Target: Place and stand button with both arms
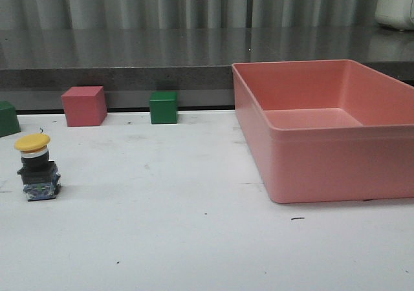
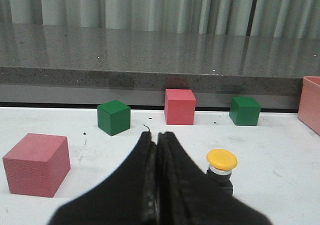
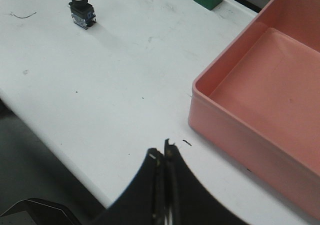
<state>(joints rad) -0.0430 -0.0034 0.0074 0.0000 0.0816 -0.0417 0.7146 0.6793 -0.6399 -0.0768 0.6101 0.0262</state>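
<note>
left fingers (image 2: 150, 185): black, curved | right fingers (image 3: 161, 185): black (matte)

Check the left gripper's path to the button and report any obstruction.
Nothing visible stands between them. The left gripper, jaws shut, hangs in the air short of the button, which stands upright on bare table. The cubes lie farther back.

Button (image 1: 36, 167) upright on table (image 1: 168, 239) at left, bin (image 1: 323, 126) at right, cubes (image 1: 163, 107) behind.

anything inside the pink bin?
Nothing visible inside the pink bin: front and right wrist views show bare floor. Its near wall hides the closest strip of floor, so that part cannot be checked.
</note>
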